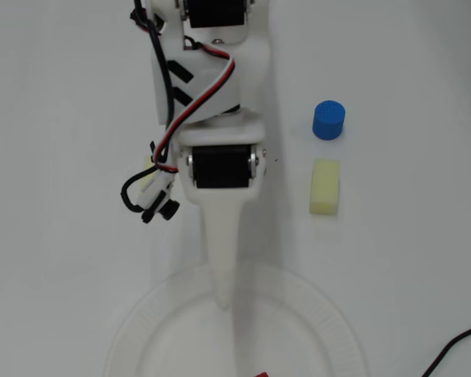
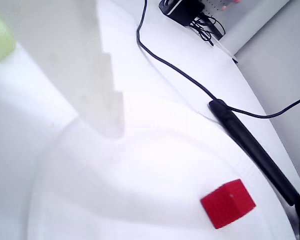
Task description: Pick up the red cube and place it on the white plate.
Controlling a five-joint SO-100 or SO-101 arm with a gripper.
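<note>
White table [image 1: 63, 236], and the deep-red, finely textured red cube [image 2: 228, 203] sits on the white plate [image 2: 90, 200]; gripper [image 1: 224, 302] fingers look apart, holding nothing.

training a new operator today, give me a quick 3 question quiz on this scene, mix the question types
1. True or false: the red cube lies on the white plate.
2. Multiple choice: in the overhead view, what sits just above the pale yellow block? A) a green ball B) the blue cylinder C) a black cup
3. Short answer: is the gripper holding the red cube?

Key:
1. True. In the wrist view the cube rests on the plate's surface.
2. B
3. No. The cube lies apart from the gripper's finger, untouched.
</note>
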